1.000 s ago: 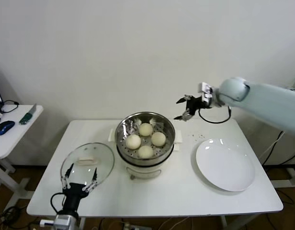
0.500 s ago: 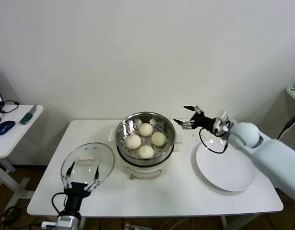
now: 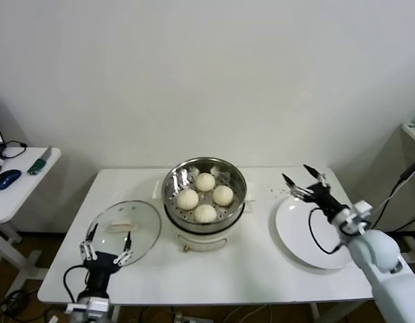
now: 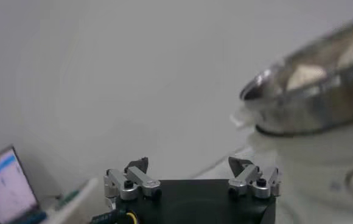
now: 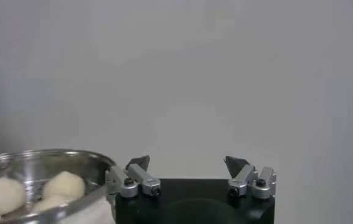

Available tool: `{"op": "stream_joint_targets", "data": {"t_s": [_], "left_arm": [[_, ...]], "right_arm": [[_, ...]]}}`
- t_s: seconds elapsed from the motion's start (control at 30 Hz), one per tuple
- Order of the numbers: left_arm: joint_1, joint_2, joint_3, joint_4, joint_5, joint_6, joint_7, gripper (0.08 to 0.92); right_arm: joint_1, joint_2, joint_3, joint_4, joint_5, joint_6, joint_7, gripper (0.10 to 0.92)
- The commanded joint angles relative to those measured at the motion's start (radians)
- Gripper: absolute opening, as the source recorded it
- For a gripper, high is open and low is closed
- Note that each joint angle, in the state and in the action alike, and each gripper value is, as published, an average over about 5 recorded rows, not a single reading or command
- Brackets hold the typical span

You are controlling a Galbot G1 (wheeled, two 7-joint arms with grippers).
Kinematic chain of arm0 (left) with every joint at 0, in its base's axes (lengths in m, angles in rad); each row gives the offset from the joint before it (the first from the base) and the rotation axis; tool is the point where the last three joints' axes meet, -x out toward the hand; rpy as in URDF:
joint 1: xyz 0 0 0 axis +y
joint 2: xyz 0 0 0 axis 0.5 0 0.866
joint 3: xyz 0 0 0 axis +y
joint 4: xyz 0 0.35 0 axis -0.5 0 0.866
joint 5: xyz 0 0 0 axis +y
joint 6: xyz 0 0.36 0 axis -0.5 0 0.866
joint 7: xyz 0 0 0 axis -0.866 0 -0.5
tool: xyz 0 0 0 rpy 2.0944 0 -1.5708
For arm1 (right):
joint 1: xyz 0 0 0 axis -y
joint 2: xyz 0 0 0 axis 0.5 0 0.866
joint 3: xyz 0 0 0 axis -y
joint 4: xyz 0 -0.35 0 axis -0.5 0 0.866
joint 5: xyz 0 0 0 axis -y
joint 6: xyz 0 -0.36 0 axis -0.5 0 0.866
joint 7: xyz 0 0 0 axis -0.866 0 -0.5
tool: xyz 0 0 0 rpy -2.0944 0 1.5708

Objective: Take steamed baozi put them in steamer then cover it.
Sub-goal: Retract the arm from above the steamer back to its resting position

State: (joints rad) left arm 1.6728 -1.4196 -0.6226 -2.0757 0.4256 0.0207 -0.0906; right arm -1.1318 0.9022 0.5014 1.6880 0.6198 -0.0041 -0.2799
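Note:
Several cream-white baozi [image 3: 205,196] lie in the shiny steamer [image 3: 172,180] on its white pot base at the table's middle; the right wrist view shows them [image 5: 61,184] inside the steel rim [image 5: 39,157]. The glass cover [image 3: 143,225] with its cream bar handle rests flat on the table at the left front. My left gripper [image 3: 105,245] hovers open over the cover's near edge, holding nothing. Over the far edge of the white plate, my right gripper [image 3: 304,180] stands open and empty. In the left wrist view the steamer [image 4: 310,91] is blurred.
A flat white plate [image 3: 315,232] lies at the table's right. A side table [image 3: 19,185] to the left carries a mouse and small tools. A cable loops from the right wrist over the plate. The wall stands close behind the table.
My right arm has swung down and to the right, from beside the steamer's far rim to above the plate. The left gripper has stayed nearly in place over the glass cover.

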Motion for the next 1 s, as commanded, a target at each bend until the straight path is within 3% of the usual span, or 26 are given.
{"op": "stream_joint_targets", "data": {"t_s": [0.03, 0.3, 1.0], "left_arm": [[-0.036, 0.078, 0.031, 0.086, 0.835, 0.186, -0.064, 0.823], [-0.13, 0.113, 0.166, 0.255, 1.0, 0.327, -0.091, 0.823], [-0.457, 0.15, 0.203, 0.626, 1.005, 0.33, -0.086, 0.823]], "right_arm": [[-0.283, 0.18, 0.246, 0.054, -0.061, 0.069, -0.026, 0.823], [-0.328, 0.233, 0.244, 0.049, -0.094, 0.095, -0.051, 0.823], [-0.325, 0.283, 0.242, 0.028, -0.191, 0.108, -0.059, 0.823]]}}
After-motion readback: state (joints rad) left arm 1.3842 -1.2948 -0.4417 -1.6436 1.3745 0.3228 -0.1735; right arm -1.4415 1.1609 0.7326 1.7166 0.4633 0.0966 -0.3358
